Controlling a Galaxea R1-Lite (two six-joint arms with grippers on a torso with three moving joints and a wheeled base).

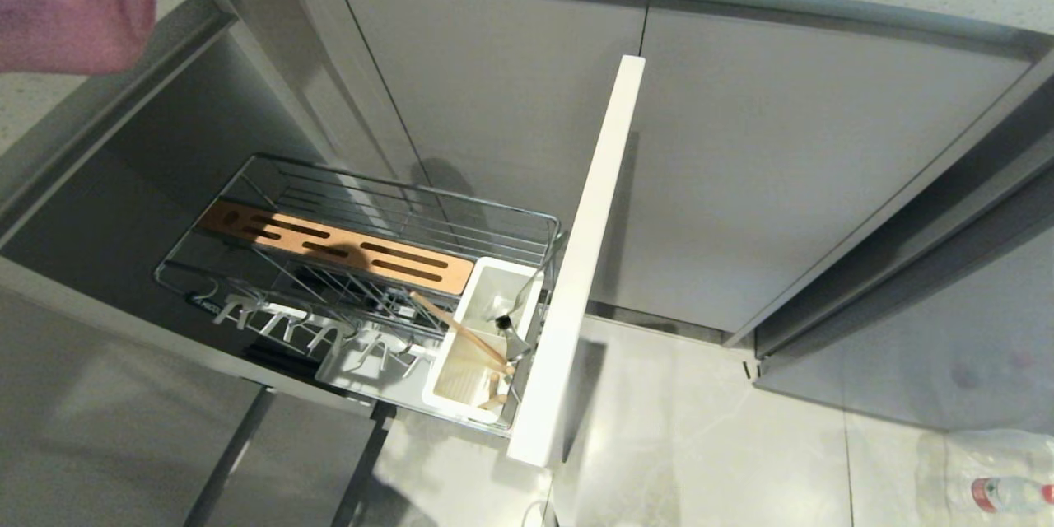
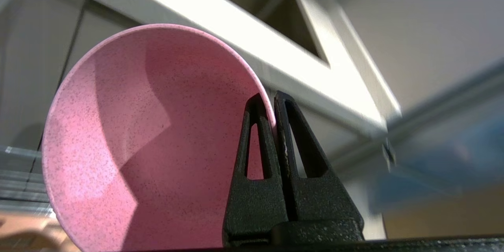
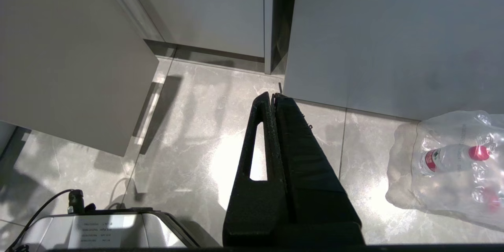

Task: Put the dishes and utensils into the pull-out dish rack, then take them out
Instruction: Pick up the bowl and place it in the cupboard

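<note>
While chopsticks (image 1: 461, 331) sit in the rack (image 1: 362, 263), left gripper (image 2: 274, 104) pinches the pink bowl's (image 2: 149, 141) rim; right gripper (image 3: 273, 98) closed, empty; plate unseen.

Rack (image 1: 362, 263) open above; door panel (image 1: 580, 263) alongside

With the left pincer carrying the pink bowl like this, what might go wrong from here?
The left pincer grips the pink bowl only by a thin bit of its rim, so the bowl may swing or slip out.

The chopsticks lean out of the white caddy over the dish rack; the bowl might knock them.
</note>
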